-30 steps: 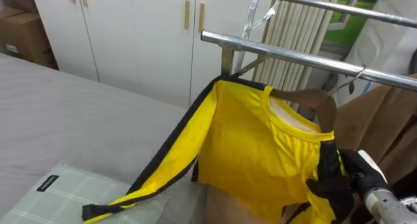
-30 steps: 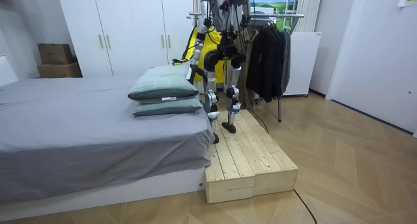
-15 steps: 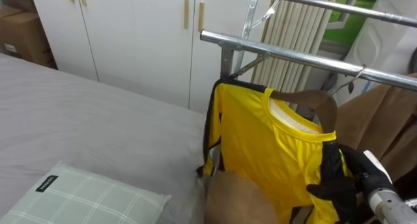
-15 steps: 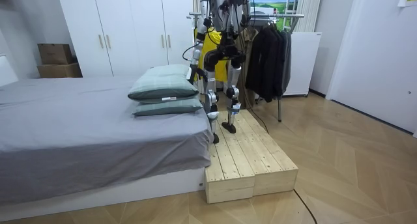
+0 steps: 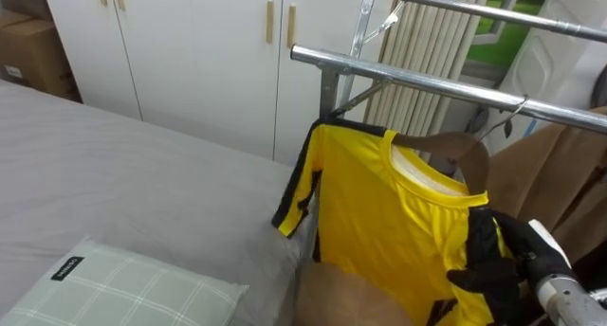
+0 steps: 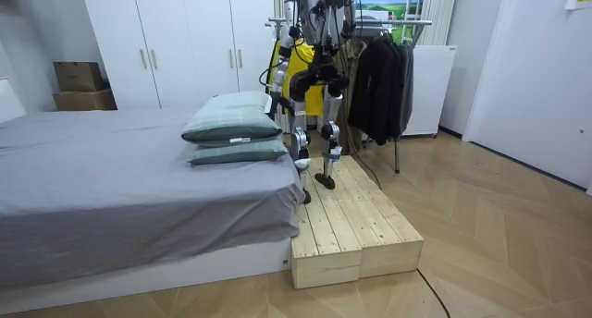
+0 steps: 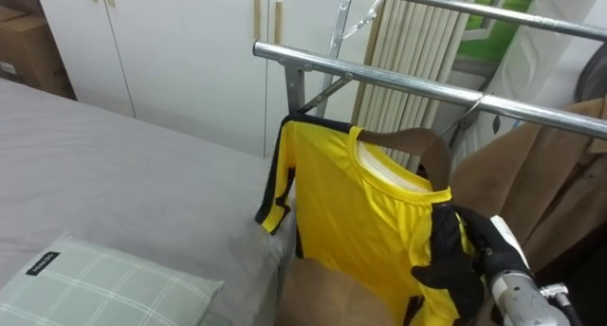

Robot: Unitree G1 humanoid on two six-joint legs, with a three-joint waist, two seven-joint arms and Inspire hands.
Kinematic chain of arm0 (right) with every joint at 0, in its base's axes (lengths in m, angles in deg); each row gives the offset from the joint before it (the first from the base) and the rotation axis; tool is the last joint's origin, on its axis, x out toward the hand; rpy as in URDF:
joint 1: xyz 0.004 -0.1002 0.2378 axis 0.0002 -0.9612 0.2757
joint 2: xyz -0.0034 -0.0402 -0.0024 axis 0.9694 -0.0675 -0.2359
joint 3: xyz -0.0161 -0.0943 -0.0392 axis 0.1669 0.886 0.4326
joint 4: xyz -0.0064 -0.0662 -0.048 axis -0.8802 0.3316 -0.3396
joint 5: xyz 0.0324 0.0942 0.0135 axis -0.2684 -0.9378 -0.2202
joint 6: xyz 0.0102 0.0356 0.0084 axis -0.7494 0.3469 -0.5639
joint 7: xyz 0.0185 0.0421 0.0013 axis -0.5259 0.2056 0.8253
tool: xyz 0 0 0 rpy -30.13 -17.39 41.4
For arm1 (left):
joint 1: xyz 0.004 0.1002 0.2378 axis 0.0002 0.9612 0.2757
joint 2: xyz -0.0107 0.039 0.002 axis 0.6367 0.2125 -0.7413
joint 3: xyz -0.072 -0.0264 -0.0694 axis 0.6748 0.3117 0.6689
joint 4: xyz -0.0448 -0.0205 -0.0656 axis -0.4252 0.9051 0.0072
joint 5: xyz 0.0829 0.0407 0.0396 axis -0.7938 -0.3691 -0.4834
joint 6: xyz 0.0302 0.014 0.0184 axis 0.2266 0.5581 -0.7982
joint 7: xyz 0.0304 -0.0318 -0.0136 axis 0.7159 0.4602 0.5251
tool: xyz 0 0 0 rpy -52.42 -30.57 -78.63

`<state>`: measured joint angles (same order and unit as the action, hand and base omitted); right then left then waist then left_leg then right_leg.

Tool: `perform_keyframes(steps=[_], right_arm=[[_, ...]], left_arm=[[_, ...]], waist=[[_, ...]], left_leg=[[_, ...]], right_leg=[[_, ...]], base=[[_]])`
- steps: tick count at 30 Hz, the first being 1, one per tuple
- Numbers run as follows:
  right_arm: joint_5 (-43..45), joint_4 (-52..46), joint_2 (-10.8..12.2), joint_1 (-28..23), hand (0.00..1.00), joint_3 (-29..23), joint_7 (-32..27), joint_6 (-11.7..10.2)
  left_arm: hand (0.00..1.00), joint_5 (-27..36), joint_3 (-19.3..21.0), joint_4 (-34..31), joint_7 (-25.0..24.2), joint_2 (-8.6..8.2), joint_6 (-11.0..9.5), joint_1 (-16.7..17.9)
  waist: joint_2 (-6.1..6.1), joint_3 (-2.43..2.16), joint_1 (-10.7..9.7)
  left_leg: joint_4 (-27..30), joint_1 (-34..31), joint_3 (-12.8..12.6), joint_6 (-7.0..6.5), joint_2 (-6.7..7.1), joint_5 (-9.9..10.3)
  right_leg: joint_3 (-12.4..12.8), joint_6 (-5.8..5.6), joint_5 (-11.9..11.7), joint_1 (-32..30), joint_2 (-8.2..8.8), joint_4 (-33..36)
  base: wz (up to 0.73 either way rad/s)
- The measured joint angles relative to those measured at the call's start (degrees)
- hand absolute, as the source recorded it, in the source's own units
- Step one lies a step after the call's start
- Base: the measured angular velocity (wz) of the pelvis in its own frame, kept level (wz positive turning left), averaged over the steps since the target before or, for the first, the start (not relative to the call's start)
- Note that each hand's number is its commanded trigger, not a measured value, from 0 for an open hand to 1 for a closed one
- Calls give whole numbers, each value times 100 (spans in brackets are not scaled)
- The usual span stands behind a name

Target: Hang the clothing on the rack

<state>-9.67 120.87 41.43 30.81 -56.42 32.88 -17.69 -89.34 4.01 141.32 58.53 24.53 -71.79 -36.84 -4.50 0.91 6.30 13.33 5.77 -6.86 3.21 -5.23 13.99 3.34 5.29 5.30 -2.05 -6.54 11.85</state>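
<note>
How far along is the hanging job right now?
Done: the yellow shirt is on the wooden hanger, its hook at the metal rail. In hand: the right hand grips the shirt's shoulder. Left: confirm the hook sits over the rail, then release.

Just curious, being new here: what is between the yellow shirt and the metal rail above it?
A brown wooden hanger: the yellow shirt hangs on it, its hook up at the metal rail, in both eye views.

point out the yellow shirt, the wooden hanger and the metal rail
yellow shirt (image 5: 379, 212), left eye view, chest panel
wooden hanger (image 5: 462, 141), left eye view, curved shoulder arm
metal rail (image 5: 398, 76), left eye view, bare stretch of the bar
</note>
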Motion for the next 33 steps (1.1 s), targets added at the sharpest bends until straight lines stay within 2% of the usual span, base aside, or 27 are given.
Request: perform_keyframes(steps=[4,5,13,19,27,33], right_arm=[[137,-90,1,0,0,-4,-48,16],[143,-184,1,0,0,-4,-67,78],[179,-458,5,-3,0,3,-223,194],[171,-803,4,-9,0,-8,-248,296],[-371,-1335,2,-24,0,-397,-575,299],[-1078,-1604,-7,-275,0,-670,-955,297]], left_arm=[[0,-5,4,-1,0,0,21,-2],[0,-5,2,-1,0,0,42,-2],[0,-1,0,2,1,0,180,-8],[0,-4,5,26,1,-1,216,-6],[0,-7,238,35,-3,-1,216,-1],[0,-9,245,35,-11,-10,224,25]], waist=[[-1,-2,-59],[1,-4,-107],[3,-11,-287],[-9,-16,-310],[-20,-22,-342],[-22,-22,-346]], left_leg=[[-6,-40,54,-3,7,3],[-6,-58,64,-3,6,2],[-7,-118,32,-2,2,0],[-12,-127,-90,-2,2,0],[-5,-135,-160,-1,-12,1],[-15,-138,-238,-1,-13,1]], right_leg=[[1,-5,3,-39,6,2],[-11,-4,2,-46,10,-4],[-32,10,-6,-120,10,1],[101,4,-2,-210,-12,96],[181,8,-10,-243,-51,98],[270,5,-35,-292,-92,102]], base=[[1],[4],[0],[-10],[-6],[-8]])
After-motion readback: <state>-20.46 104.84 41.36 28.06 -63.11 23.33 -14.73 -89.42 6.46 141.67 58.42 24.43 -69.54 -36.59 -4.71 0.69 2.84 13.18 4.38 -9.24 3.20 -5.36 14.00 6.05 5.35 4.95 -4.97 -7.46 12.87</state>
